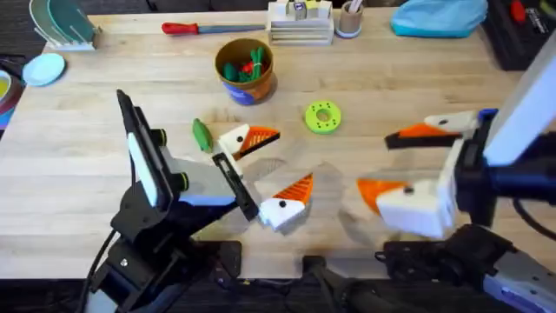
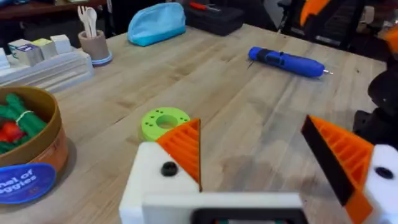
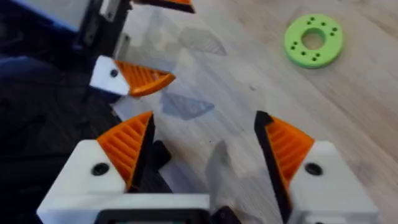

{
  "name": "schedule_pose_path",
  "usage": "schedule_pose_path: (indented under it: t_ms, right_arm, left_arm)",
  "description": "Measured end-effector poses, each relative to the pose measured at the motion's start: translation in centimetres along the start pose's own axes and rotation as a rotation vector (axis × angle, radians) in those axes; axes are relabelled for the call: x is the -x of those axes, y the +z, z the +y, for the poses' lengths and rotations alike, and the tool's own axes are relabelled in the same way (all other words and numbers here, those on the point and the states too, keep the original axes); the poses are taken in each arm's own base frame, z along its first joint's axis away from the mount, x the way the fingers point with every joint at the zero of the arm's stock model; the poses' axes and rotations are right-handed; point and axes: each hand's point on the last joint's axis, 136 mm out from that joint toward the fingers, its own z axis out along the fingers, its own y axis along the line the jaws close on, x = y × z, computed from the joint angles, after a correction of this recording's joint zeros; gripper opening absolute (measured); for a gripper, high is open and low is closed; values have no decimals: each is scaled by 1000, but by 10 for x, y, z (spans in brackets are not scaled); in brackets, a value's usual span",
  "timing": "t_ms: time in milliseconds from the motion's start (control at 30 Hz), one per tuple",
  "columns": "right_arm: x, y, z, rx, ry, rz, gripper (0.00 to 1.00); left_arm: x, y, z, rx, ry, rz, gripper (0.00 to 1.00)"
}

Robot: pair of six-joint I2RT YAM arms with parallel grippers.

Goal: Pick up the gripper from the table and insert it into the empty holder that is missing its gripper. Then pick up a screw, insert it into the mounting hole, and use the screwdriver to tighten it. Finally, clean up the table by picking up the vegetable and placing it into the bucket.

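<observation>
Left gripper (image 1: 265,169): low over the middle of the table (image 1: 104,174), its two white fingers with orange ribbed pads spread apart and nothing between them.
Right gripper (image 1: 395,165): out over the right side of the table, fingers also spread wide, holding nothing.
Vegetable (image 1: 201,135): the small green piece lies flat on the wood just beside the left gripper's farther finger, on the side toward the left edge.
Bucket (image 1: 246,71): stands upright toward the back of the table, behind the vegetable, with green and red toy pieces already inside.
Screwdriver (image 2: 286,61): the blue powered one lies on its side on the right part of the table, bit pointing away from the bucket.
Green ring disc (image 1: 322,116): flat on the wood between the two grippers, nearer the back.
Red-handled screwdriver (image 1: 204,28): lies along the back edge.
</observation>
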Motion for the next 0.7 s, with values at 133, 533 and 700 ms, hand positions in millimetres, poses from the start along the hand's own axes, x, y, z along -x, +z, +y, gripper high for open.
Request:
schedule_pose_path:
  t_ms: [133,533,700]
  right_arm:
    - [-5,0,17,99,-78,7,960]
    - [-4,-1,27,158,-201,-8,959]
    - [-4,-1,27,158,-217,-10,959]
  left_arm:
    - [0,0,0,0,0,0,945]
    - [0,0,0,0,10,0,7]
    - [0,0,0,0,10,0,7]
